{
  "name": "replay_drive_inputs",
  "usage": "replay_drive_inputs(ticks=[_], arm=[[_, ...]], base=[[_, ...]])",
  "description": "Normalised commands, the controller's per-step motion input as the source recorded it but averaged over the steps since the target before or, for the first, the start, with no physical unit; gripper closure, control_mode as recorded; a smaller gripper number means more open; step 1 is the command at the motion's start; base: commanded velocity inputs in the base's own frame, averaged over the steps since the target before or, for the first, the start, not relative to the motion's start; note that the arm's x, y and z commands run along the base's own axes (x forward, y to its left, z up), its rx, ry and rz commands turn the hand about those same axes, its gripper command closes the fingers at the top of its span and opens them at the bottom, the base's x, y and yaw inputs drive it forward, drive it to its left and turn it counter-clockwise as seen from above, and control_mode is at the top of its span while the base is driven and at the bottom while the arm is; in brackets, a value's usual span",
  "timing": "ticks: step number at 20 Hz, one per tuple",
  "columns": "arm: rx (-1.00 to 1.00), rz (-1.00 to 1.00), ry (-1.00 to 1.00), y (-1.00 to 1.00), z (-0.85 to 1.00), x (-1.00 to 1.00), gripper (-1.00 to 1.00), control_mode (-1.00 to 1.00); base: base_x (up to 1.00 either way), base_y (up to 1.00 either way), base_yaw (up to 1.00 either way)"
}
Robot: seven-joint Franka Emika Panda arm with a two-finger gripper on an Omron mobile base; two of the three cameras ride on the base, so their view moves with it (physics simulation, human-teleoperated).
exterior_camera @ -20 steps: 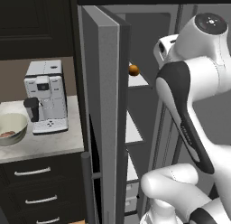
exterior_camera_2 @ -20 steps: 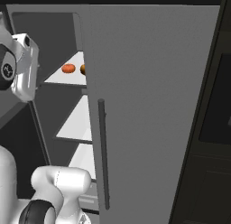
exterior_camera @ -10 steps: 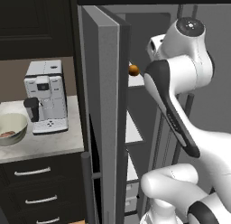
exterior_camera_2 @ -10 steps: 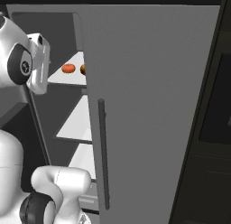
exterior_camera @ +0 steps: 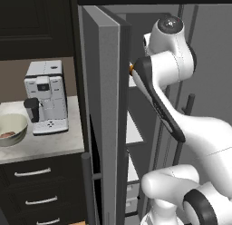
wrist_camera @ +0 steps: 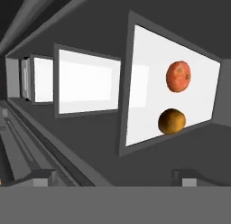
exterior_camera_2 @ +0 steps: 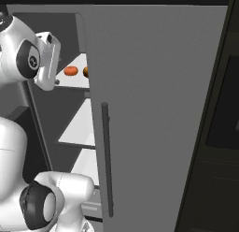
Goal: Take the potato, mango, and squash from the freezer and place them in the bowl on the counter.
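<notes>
The freezer (exterior_camera: 102, 110) stands with its thick grey door swung open. On its top white shelf (wrist_camera: 149, 105) lies the red-orange mango (wrist_camera: 178, 76) (exterior_camera_2: 70, 71). A duller orange-brown ball (wrist_camera: 172, 121) (exterior_camera_2: 86, 72) sits beside it; whether that is the potato or the squash I cannot tell. My gripper (wrist_camera: 115, 180) is open with nothing between its fingers, held inside the freezer a short way from the mango. The cream bowl (exterior_camera: 11, 128) rests on the counter (exterior_camera: 45, 146) at the far left, with something brownish inside.
A white coffee machine (exterior_camera: 45, 97) stands on the counter next to the bowl. Black drawers with silver handles (exterior_camera: 31, 173) run below. More white shelves (exterior_camera_2: 79, 128) sit lower in the freezer. The open door (exterior_camera_2: 154, 95) blocks the left side.
My arm has swung left into the freezer's opening, bringing the hand closer to the shelf with the mango. The fruit has not moved.
</notes>
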Motion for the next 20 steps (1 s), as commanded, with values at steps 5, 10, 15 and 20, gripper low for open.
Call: replay_drive_inputs(ticks=[5,10,15,20], arm=[[0.00,0.00,0.00,0.00,-0.11,0.35,-1.00,-1.00],[0.00,0.00,0.01,0.00,-0.08,0.41,-1.00,-1.00],[0.00,-0.05,0.01,0.00,-0.09,0.25,-1.00,-1.00],[0.00,-0.05,0.05,0.01,-0.10,0.23,-1.00,-1.00]], base=[[0.00,0.00,0.00],[0.00,0.00,0.00],[0.00,0.00,0.00],[0.00,0.00,0.00]])
